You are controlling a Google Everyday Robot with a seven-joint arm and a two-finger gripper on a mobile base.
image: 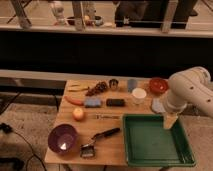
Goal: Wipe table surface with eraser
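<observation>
The small flat black eraser (pixel 115 102) lies on the light tan wooden table surface (pixel 107 148), well apart from the gripper (pixel 170 121), which hangs over the green plastic tray (pixel 155 142); I cannot tell if it is spread or pressed together.

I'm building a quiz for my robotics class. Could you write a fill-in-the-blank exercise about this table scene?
1. The block just left of the eraser is ____ in colour.
2. The gripper hangs over the tray, which is ____.
3. The brush lies to the ____ of the tray.
Missing words: blue; green; left.
</observation>
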